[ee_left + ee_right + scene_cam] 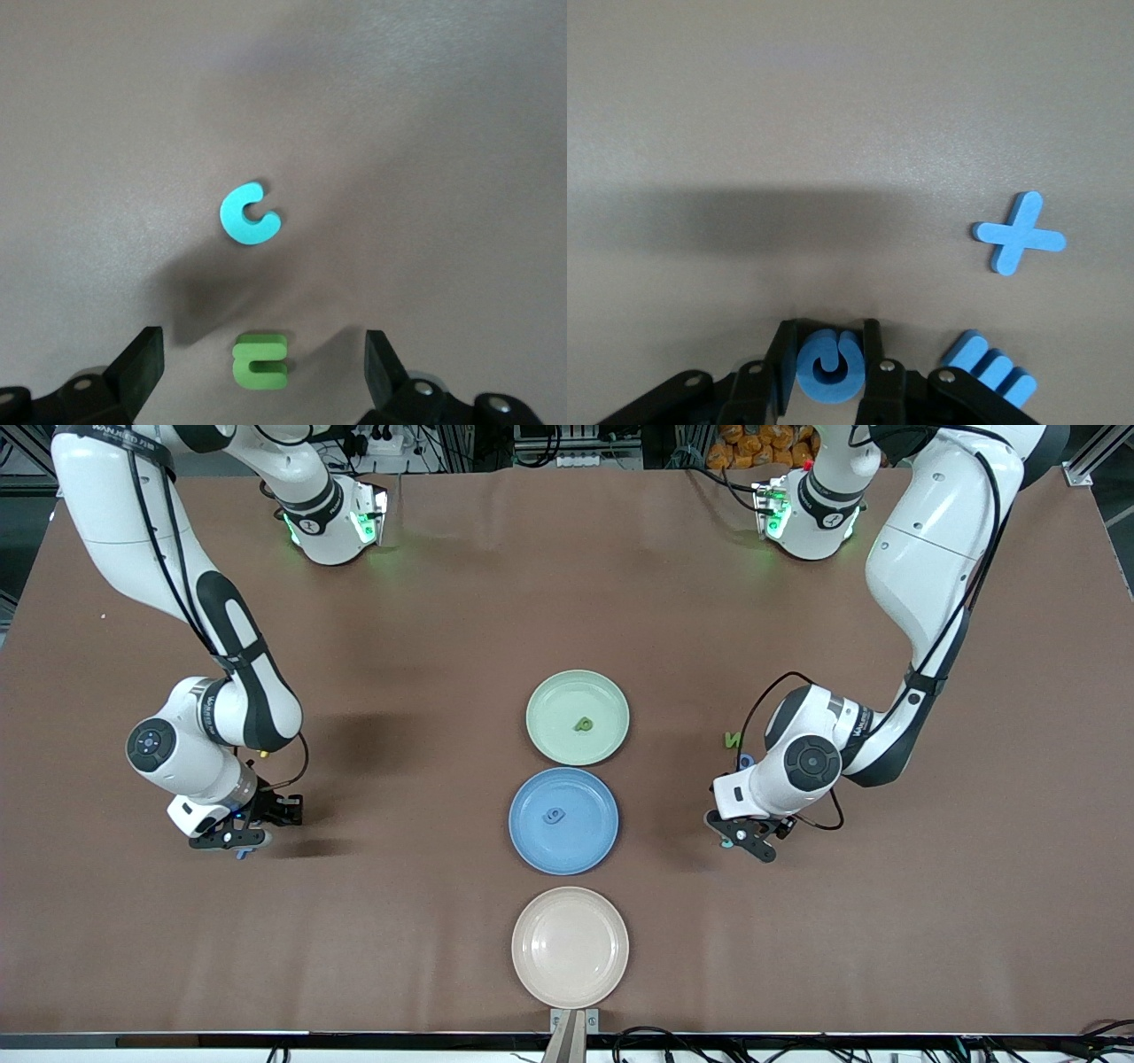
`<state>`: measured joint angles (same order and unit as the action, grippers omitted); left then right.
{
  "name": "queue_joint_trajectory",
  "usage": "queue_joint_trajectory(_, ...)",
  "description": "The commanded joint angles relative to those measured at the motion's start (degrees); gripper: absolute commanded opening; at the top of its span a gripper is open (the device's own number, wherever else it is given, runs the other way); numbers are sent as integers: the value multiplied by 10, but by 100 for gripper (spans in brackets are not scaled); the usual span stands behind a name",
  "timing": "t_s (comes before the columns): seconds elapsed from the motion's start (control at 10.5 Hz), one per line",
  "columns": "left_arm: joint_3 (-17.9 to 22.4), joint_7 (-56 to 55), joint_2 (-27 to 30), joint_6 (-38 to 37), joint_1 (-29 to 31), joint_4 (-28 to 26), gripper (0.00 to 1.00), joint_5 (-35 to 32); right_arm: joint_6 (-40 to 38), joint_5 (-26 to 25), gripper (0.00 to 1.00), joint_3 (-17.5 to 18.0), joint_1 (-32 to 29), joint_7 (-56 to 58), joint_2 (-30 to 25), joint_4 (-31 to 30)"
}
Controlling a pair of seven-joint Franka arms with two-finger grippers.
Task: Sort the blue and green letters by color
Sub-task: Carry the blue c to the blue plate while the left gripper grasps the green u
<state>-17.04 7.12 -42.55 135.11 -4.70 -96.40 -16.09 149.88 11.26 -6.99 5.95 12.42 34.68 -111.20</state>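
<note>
My right gripper [828, 335] is shut on a round blue letter [829, 367], low over the table at the right arm's end [241, 847]. A blue cross [1019, 233] and a blue comb-shaped letter [990, 367] lie beside it. My left gripper [262, 343] stands open over a green letter [260, 361] that lies between its fingers without touching them, and a light blue C [249, 214] lies a little way off. In the front view this gripper [742, 840] is low at the left arm's end. One green letter [582, 724] lies on the green plate [554, 735] and one blue letter [555, 816] on the blue plate [540, 846].
A beige plate [570, 946] stands nearest the front camera, in line with the other two plates. A green N [732, 739] and a blue letter [746, 761] lie next to the left arm's wrist.
</note>
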Motion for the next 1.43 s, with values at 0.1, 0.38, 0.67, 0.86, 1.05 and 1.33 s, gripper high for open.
queue_joint_trajectory(0.1,8,-35,-6,4,4,-1,100,-9,-35,-2,21,21,13,-98,-13,27)
queue_joint_trajectory(0.38,8,-36,-3,4,5,-7,100,-10,-50,-3,21,36,45,-267,-9,60)
queue_joint_trajectory(0.67,8,-40,-3,4,3,-11,100,-10,-108,-7,20,36,88,-401,-4,107)
queue_joint_trajectory(0.86,9,-47,-3,4,2,-12,100,-10,-117,-4,20,36,116,-443,-1,118)
queue_joint_trajectory(1.05,8,-47,-3,4,2,-12,93,-10,-117,-3,20,36,153,-500,6,136)
queue_joint_trajectory(1.33,9,-47,-2,4,2,-12,0,-10,-115,-4,20,36,213,-570,43,193)
